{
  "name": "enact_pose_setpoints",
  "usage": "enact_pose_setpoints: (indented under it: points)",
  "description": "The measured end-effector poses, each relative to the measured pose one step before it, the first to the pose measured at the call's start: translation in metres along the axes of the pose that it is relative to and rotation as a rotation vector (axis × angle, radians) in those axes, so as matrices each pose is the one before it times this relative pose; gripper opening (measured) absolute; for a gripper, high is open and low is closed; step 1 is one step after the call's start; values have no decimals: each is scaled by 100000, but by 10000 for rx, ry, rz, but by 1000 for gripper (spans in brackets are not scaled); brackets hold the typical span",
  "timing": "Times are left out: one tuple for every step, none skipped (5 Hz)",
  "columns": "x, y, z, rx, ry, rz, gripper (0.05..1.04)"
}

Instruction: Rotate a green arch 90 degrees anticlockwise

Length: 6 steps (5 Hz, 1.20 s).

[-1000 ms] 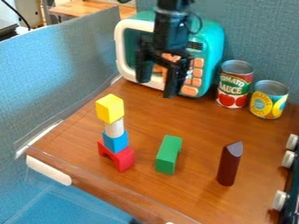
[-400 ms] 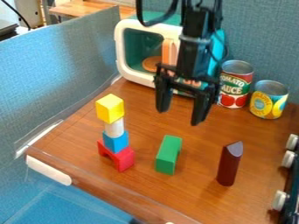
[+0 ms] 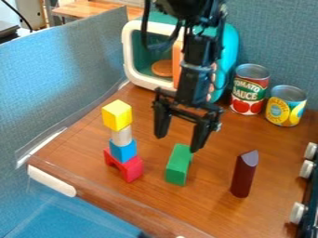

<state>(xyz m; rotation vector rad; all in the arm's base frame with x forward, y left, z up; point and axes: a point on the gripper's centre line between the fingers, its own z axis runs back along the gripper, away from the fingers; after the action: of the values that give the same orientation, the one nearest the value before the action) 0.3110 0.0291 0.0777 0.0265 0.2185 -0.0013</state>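
1 pincer (image 3: 178, 142), fingers spread, released. 1 green arch (image 3: 178, 165) just below it on tabletop. 4 stacked blocks (image 3: 123, 149) left of pincer; 1 dark red block (image 3: 243, 174) and 2 cans (image 3: 251, 89) right.

"TOMATO SAUCE" on red can (image 3: 249, 89)

A toy kitchen corner in what looks like a robotics lab. A wood-brown counter (image 3: 87, 139) carries a teal and white toy microwave (image 3: 231, 46) at its far left corner and two food cans (image 3: 250, 90) near its far right corner. White knobs (image 3: 306, 169) line a dark unit along the right edge, as on a play stove. Blue-grey panels (image 3: 62, 69) rise beyond the left and far edges. The lab shows in the black robot arm (image 3: 194, 56) above the counter and the coloured blocks (image 3: 123, 151) standing on it.
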Motion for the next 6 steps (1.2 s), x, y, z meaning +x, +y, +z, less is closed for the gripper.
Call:
enact_pose_setpoints:
  points:
    - [104, 514, -916, 263, 201, -4, 1001]
    - [423, 143, -2035, 91, 465, -143, 1001]
    - [606, -387, -574, -199, -165, 318, 1001]
    - [426, -957, -1453, -627, 150, 1228, 1001]
    - [156, 357, -238, -461, 48, 1340, 1001]
    - [441, 74, -852, -209, 187, 533, 948]
